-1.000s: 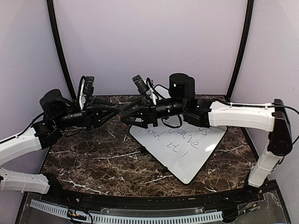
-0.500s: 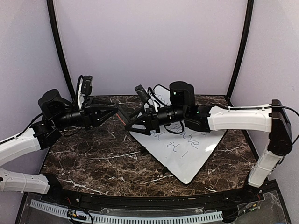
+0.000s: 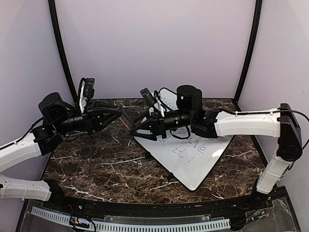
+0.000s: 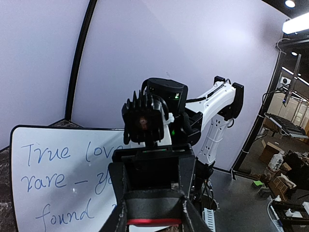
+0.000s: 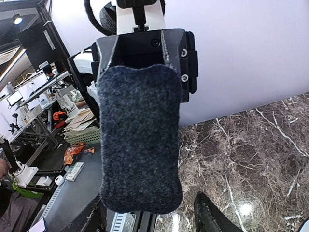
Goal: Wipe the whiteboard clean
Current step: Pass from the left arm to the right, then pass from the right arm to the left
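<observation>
The whiteboard point(image 3: 193, 166) lies flat on the table point(image 3: 91, 166), right of centre, one corner pointing at the near edge. It is where it was a second ago, its blue-grey writing unwiped. Above its far left corner the right gripper point(image 3: 136, 126) has its jaws spread around the free end of the eraser. A second ago it met the left gripper point(image 3: 119, 116) there, and it has since drawn slightly back to the right. The left gripper, now apart and further left, is clamped on the eraser point(image 3: 126, 119), whose dark felt face is turned toward the right wrist
</observation>
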Available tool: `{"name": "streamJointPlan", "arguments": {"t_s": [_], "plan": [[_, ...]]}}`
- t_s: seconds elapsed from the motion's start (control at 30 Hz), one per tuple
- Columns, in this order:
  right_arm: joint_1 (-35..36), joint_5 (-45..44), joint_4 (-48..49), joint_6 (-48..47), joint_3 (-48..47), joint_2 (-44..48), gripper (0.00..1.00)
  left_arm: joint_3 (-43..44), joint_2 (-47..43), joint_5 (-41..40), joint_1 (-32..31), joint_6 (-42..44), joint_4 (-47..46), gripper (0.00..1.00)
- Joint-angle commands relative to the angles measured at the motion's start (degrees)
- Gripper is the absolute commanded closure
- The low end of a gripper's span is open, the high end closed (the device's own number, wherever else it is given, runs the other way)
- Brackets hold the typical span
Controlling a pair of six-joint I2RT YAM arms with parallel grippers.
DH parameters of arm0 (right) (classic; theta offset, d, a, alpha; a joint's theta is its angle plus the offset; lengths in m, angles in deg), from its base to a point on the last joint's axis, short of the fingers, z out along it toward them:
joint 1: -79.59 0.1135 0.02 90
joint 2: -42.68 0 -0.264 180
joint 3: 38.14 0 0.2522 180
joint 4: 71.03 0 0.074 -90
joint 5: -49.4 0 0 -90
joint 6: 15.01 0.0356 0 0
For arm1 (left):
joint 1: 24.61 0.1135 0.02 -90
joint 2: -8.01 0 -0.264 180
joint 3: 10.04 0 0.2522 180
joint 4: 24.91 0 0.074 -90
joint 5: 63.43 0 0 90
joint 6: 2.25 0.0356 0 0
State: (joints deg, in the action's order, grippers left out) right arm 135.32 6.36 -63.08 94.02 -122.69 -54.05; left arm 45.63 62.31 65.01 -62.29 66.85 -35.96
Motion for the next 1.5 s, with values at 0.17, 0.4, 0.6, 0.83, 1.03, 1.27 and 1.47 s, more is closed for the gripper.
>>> {"name": "streamJointPlan", "arguments": {"t_s": [0.17, 0.4, 0.6, 0.83, 1.03, 1.27, 1.47], "plan": [[-0.24, 2.77, 8.25, 4.52, 1.4, 2.25, 0.43, 0.22, -0.52, -0.45, 0.06, 1.38, 0.62, 0.69], [-0.21, 0.97, 5.09, 3.33, -0.74, 1.49, 0.47, -0.02, -0.43, -0.91, 0.05, 1.39, 0.44, 0.69], [-0.18, 1.03, 5.16, 3.35, -0.33, 1.03, 0.66, -0.24, -0.45, -0.95, 0.06, 1.46, 0.26, 0.67], [-0.2, 1.08, 6.1, 4.09, -0.58, 1.15, 0.72, -0.25, -0.44, -0.94, 0.06, 1.65, 0.22, 0.45], [-0.2, -0.07, 9.74, 5.53, 0.75, 2.15, 0.73, -1.69, -1.16, -1.21, 0.08, -1.02, -2.97, 0.08], [0.01, -1.98, 19.56, 10.32, 3.76, 2.35, 0.73, -5.38, 0.87, -0.37, -0.03, -8.5, -13.8, 0.01], [0.57, -3.92, 21.5, 10.95, 4.14, 1.43, 0.73, -5.63, 2.98, -0.28, -0.03, -10.11, -18.85, 0.03]]}}
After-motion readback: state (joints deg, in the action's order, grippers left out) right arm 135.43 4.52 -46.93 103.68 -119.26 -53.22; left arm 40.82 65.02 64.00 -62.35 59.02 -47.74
